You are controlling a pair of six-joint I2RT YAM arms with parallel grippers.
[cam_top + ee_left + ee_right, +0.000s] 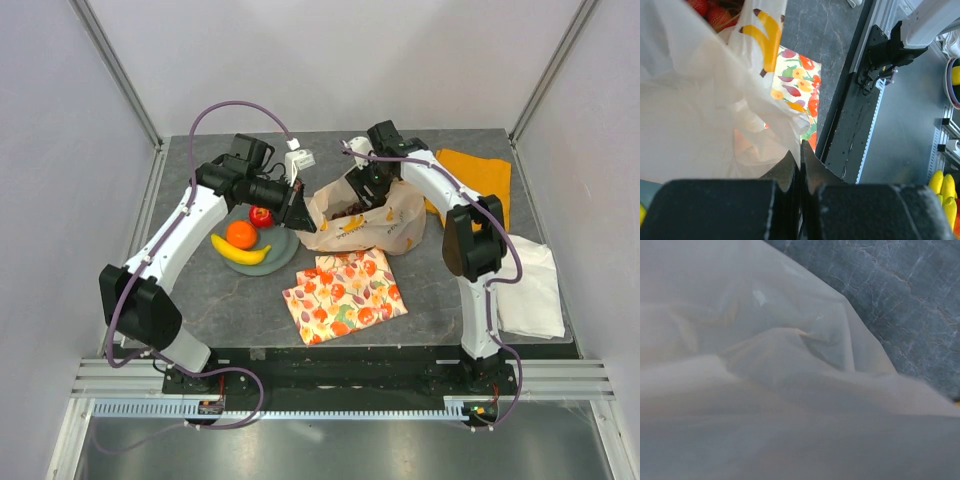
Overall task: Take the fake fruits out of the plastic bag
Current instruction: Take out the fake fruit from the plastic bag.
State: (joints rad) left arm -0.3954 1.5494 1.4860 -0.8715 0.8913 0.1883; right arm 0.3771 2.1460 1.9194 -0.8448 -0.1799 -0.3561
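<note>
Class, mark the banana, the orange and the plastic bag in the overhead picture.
banana [240, 254], top view, middle of its curve.
orange [241, 234], top view, centre of its skin.
plastic bag [398, 228], top view, printed side wall.

To me the thin translucent cream plastic bag [700, 100] looks filmy, crinkled, w/ slight sheen. My left fingers [815, 172]: matt black plastic, grainy. Grey marbled tabletop [430, 290]: smooth, matt, stone-look. Round orange fruit [241, 234], yellow banana [240, 253], red apple [261, 216]: glossy plastic. Flat fruit-print cloth [344, 295]: matt fabric.
</note>
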